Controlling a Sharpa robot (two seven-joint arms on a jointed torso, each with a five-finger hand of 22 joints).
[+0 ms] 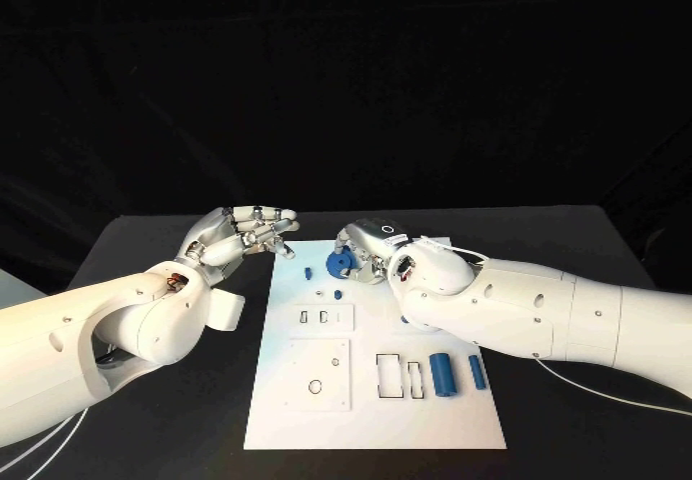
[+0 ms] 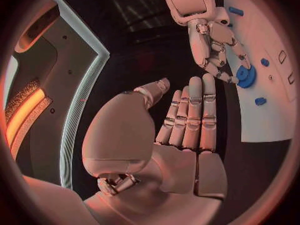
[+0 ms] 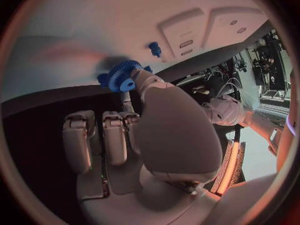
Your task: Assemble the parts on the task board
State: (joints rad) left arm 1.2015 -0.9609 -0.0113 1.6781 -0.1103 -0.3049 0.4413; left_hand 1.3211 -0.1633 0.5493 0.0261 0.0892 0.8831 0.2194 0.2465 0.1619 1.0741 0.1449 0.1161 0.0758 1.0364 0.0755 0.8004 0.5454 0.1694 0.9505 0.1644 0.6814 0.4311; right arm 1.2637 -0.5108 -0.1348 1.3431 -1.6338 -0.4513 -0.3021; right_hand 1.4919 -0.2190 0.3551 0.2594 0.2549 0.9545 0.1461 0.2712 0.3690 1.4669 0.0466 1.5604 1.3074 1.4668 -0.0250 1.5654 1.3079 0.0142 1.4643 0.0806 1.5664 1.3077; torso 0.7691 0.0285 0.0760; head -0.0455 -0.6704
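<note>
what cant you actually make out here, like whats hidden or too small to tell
- Head view: the right hand covers part of the blue gear; whether it sits on a peg is hidden.
- Right wrist view: the thumb hides the grip on the gear.
- Head view: the small blue pieces on the task board are too small to identify.

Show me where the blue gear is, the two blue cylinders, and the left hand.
blue gear [image 1: 342,264], head view, on its toothed face beside the right hand's fingers.
blue cylinders [image 1: 443,374], head view, on the middle of the thicker one.
left hand [image 1: 245,234], head view, on the curled fingers near the board's far corner.
</note>
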